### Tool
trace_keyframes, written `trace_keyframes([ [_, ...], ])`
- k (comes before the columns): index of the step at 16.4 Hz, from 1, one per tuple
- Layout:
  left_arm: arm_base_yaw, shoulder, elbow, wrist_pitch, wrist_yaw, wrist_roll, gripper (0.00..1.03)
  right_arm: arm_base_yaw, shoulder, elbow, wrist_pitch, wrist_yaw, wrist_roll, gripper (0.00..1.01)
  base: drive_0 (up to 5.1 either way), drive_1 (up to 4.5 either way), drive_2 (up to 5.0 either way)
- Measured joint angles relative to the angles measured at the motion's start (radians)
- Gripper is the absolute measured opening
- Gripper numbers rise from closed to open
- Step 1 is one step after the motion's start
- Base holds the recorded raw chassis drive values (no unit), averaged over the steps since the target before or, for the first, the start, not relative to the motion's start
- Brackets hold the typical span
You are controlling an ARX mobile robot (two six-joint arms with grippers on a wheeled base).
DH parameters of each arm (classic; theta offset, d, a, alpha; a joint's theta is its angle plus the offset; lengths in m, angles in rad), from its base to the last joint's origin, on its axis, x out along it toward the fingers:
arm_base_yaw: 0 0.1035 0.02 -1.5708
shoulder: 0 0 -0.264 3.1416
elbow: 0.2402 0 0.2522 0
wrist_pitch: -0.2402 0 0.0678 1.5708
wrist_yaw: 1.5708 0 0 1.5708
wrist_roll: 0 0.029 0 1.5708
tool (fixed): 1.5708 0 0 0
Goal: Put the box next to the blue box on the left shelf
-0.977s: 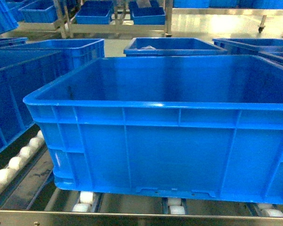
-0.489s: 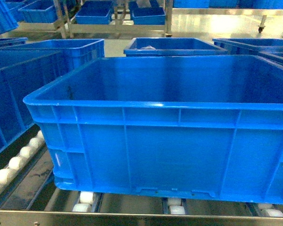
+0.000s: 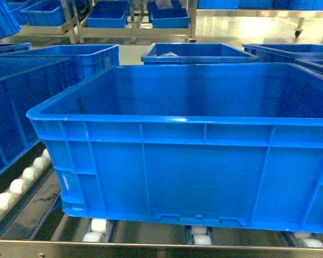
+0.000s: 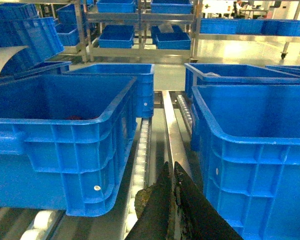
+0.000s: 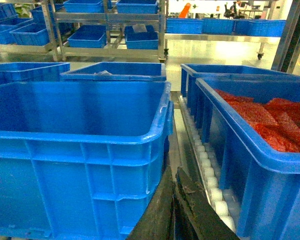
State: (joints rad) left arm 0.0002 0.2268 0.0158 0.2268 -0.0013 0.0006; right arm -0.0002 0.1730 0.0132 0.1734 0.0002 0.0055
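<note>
warehouse roller left shelf [image 3: 97,226], box [image 3: 194,161] resting on it, right of left gripper [image 4: 171,200] fingers pressed together, left of right gripper [image 5: 172,205] fingers also together

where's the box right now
In the head view the box sits centred on the left shelf rollers, beside a blue crate on its left.

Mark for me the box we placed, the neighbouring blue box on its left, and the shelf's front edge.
box [image 3: 188,177], head view, on its front wall.
neighbouring blue box [image 3: 11,107], head view, on its side wall facing the box.
left shelf [image 3: 151,250], head view, on the silvery front edge.
</note>
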Motion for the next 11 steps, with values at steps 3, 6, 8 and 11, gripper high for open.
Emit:
trace_keyframes([
  [3,0.000,-0.042,0.000,-0.044,0.002,0.000,0.01,0.000,-0.166,0.001,-0.157,-0.002,0.000,0.01,0.0,0.00,0.0],
  [6,0.000,-0.181,0.000,-0.235,0.003,0.000,0.01,0.000,-0.167,0.000,-0.175,-0.001,-0.001,0.01,0.0,0.00,0.0],
  [8,0.000,-0.217,0.000,-0.224,0.002,0.000,0.01,0.000,-0.167,0.000,-0.175,0.000,-0.001,0.01,0.0,0.00,0.0],
  [11,0.000,-0.216,0.000,-0.233,0.002,0.000,0.01,0.000,-0.167,0.000,-0.177,0.000,-0.001,0.01,0.0,0.00,0.0],
])
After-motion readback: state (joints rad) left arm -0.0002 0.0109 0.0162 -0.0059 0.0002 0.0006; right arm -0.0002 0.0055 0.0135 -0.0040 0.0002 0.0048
